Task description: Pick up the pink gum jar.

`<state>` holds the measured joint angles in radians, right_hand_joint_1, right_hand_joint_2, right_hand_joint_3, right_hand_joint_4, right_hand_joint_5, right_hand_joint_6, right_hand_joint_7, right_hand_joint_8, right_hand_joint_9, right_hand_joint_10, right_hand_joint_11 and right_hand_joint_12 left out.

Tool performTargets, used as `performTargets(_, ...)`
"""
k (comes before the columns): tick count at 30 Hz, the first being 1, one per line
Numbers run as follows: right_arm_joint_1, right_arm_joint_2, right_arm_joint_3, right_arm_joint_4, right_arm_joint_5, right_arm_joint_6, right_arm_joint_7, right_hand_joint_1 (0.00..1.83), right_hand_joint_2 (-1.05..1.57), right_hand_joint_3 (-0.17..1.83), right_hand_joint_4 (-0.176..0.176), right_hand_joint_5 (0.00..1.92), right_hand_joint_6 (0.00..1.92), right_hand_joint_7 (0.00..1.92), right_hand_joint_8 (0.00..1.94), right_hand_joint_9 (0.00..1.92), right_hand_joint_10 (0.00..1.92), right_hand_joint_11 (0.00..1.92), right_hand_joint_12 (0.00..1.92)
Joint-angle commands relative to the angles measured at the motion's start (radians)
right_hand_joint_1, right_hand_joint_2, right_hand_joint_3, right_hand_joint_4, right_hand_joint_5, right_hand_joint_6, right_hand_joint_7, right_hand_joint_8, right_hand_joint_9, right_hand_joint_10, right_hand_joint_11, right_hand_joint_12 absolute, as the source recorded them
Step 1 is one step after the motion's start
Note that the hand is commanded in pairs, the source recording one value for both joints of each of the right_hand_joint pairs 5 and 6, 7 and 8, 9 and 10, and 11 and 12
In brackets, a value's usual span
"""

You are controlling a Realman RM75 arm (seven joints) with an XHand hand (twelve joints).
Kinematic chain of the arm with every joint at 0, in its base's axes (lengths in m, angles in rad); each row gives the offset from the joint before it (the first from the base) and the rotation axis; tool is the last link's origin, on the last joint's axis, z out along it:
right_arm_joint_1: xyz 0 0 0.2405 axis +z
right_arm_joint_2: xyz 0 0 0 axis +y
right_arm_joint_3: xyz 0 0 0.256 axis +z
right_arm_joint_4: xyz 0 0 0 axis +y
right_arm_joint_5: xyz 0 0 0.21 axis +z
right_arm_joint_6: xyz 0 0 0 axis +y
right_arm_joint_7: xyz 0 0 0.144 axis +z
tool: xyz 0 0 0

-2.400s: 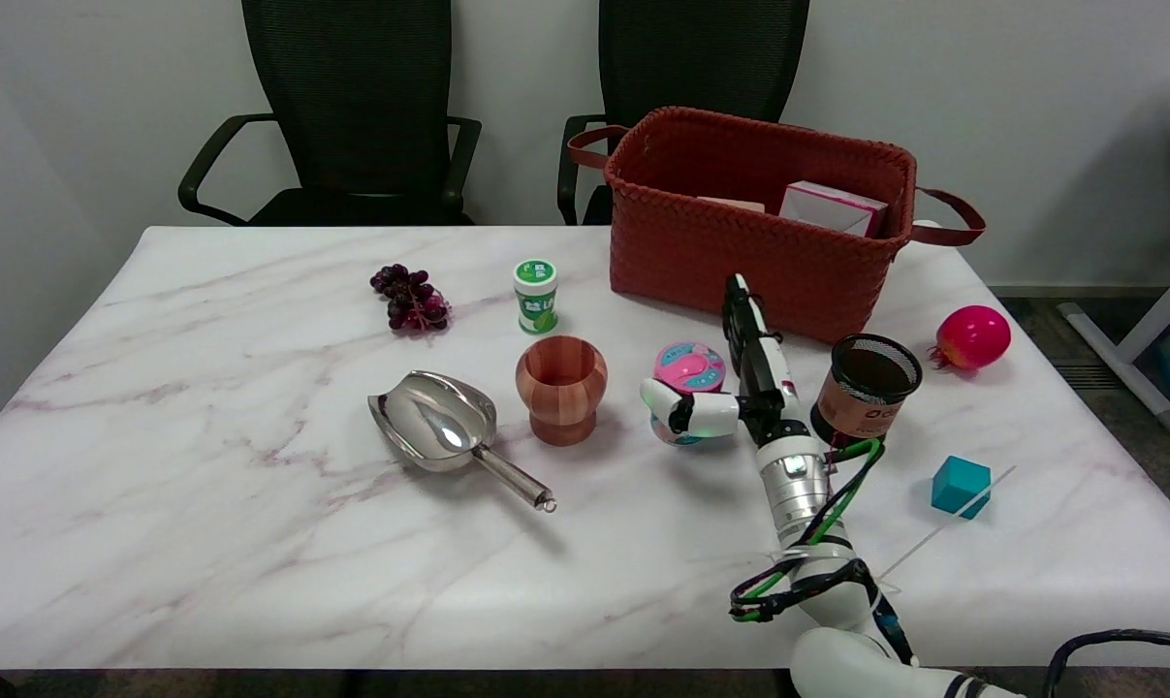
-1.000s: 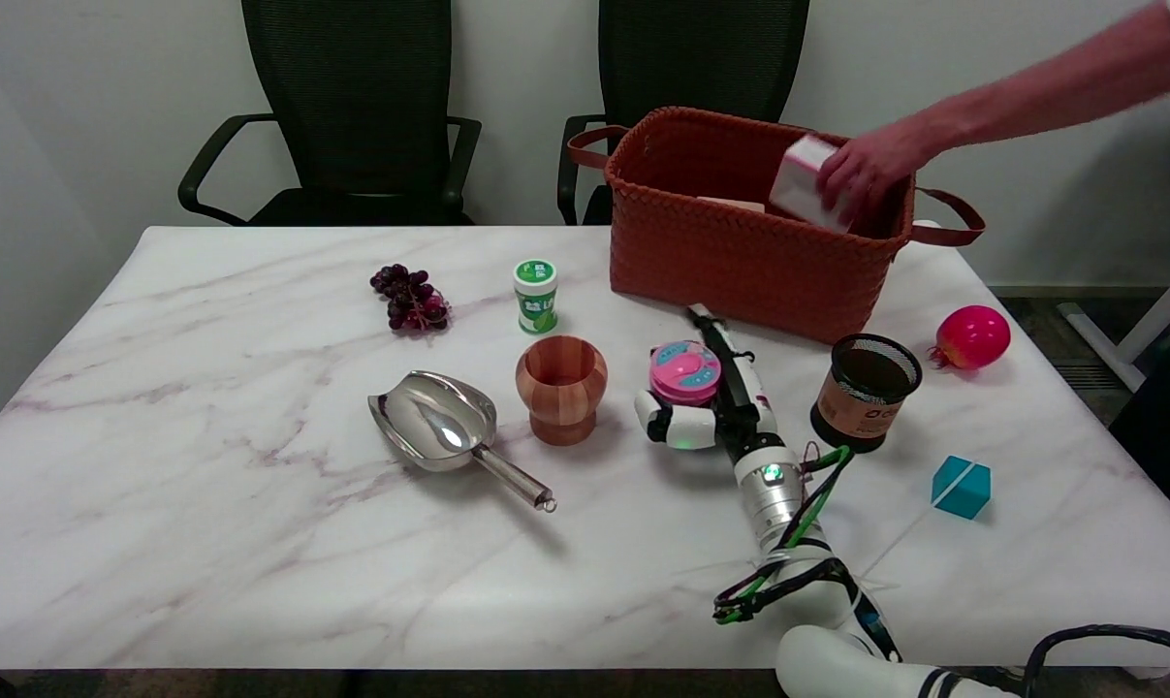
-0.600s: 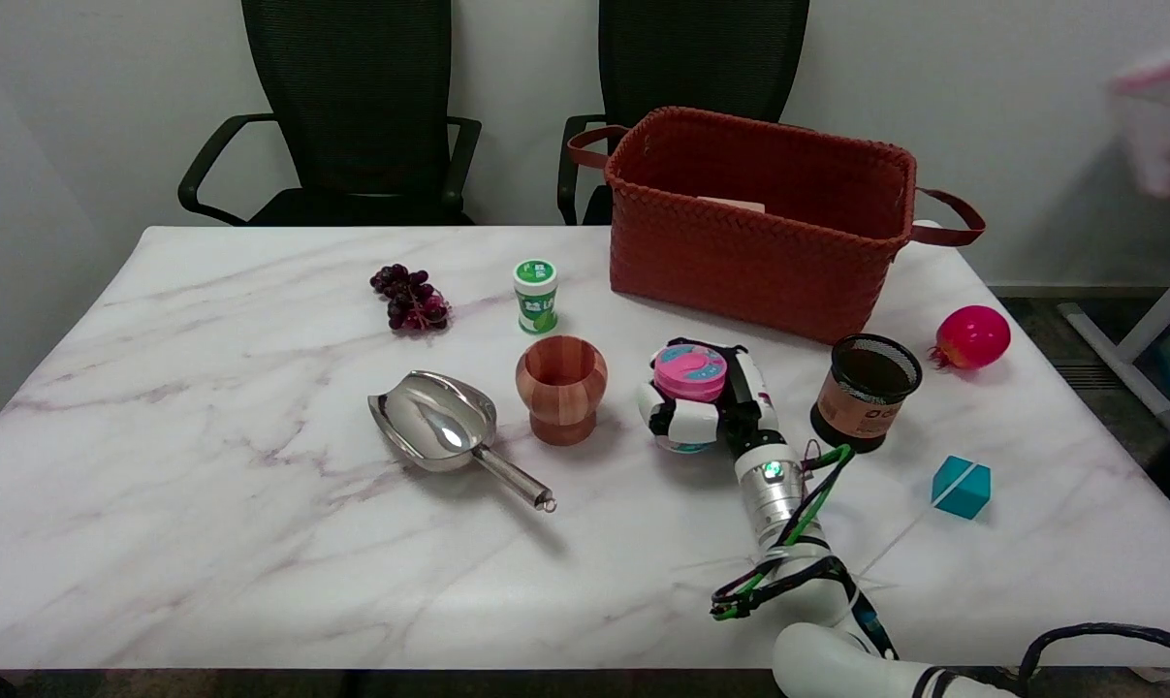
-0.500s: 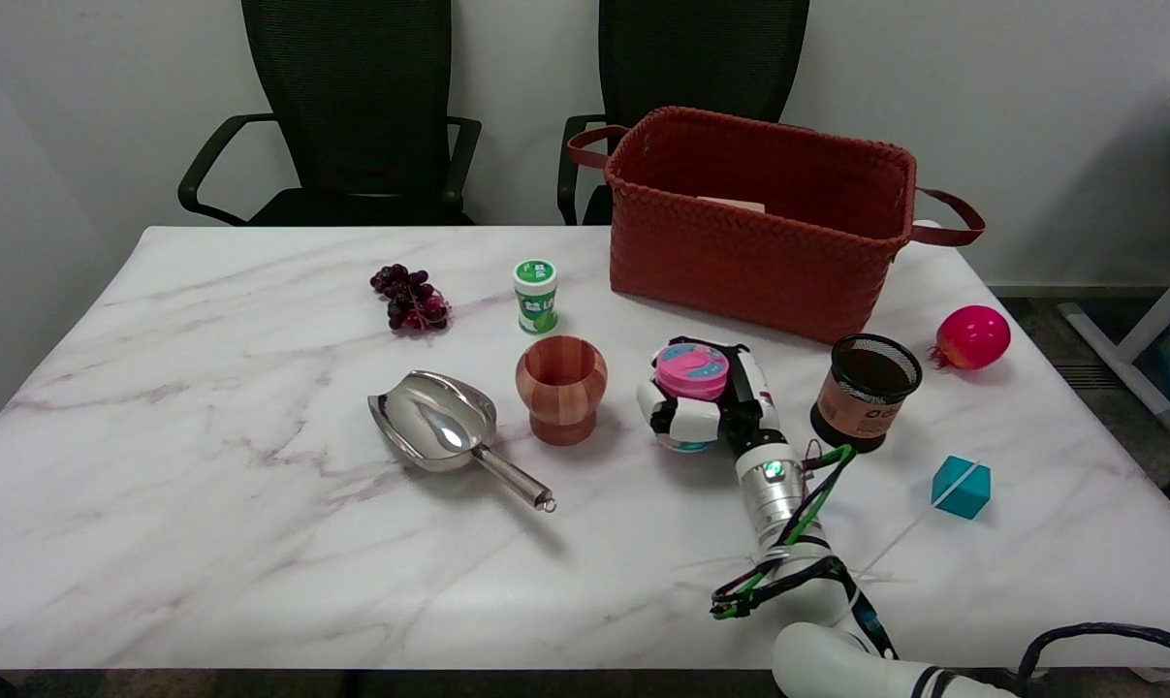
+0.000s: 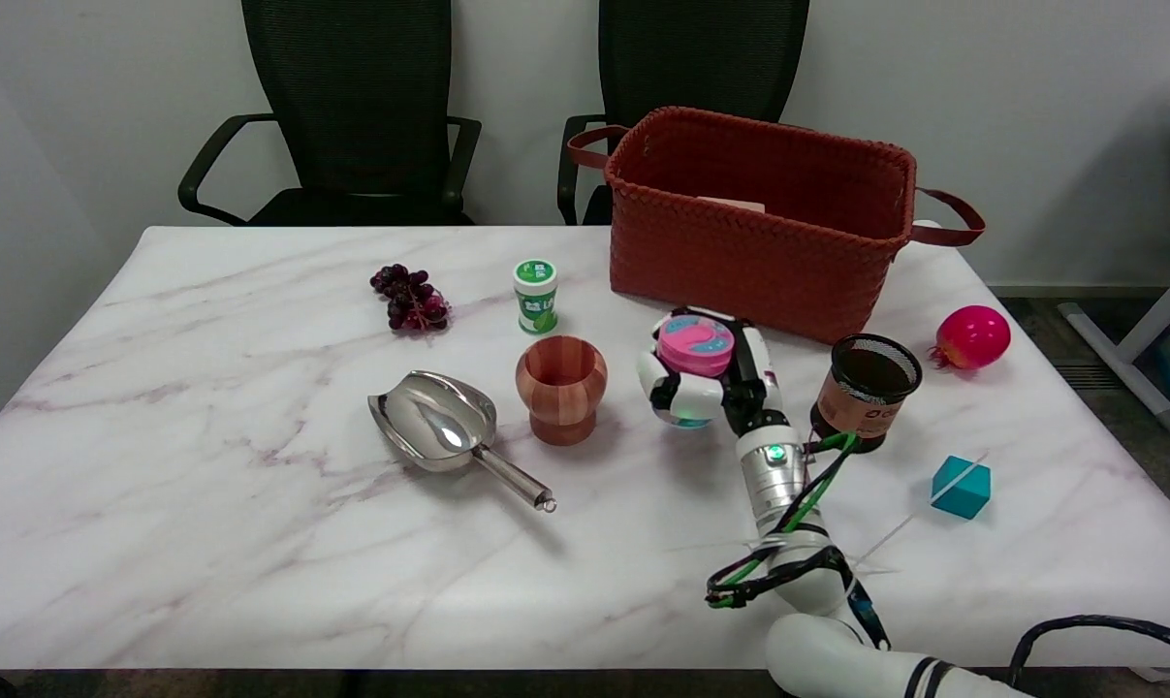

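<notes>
The pink gum jar (image 5: 695,345), with a pink lid and a teal-and-white body, is held in my right hand (image 5: 715,383) just right of the table's middle. The fingers wrap around its sides, so only the lid and a strip of the body show. The jar sits a little above the marble table (image 5: 206,465), with a shadow below it. My arm reaches in from the lower right.
A wooden cup (image 5: 561,388) stands just left of the jar, a black mesh cup (image 5: 866,391) just right. Behind is a red woven basket (image 5: 759,223). Also here: green gum jar (image 5: 535,295), grapes (image 5: 410,298), metal scoop (image 5: 444,431), pink ball (image 5: 972,336), teal cube (image 5: 961,487).
My right hand closed its fingers around the pink jar and has raised it slightly. A person's hand took a white-and-pink box out of the basket and left the view.
</notes>
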<state>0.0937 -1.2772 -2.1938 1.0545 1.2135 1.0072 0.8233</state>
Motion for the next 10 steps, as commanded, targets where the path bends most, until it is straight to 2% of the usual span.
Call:
performTargets(1,0.07,0.018,0.098,0.161,-0.161,0.057,0.002,1.17,0.78,1.4,0.0,1.44,1.44,1.48,1.48,1.36,1.36,1.24,1.24)
performTargets(6,0.119,0.043,0.157,0.18,-0.186,0.026,-0.012,1.17,0.81,1.36,0.0,1.4,1.4,1.49,1.49,1.4,1.4,1.26,1.26)
performTargets(10,0.175,0.076,0.217,0.203,-0.178,-0.037,-0.1,1.16,0.81,1.37,0.0,1.39,1.39,1.49,1.49,1.41,1.41,1.27,1.27)
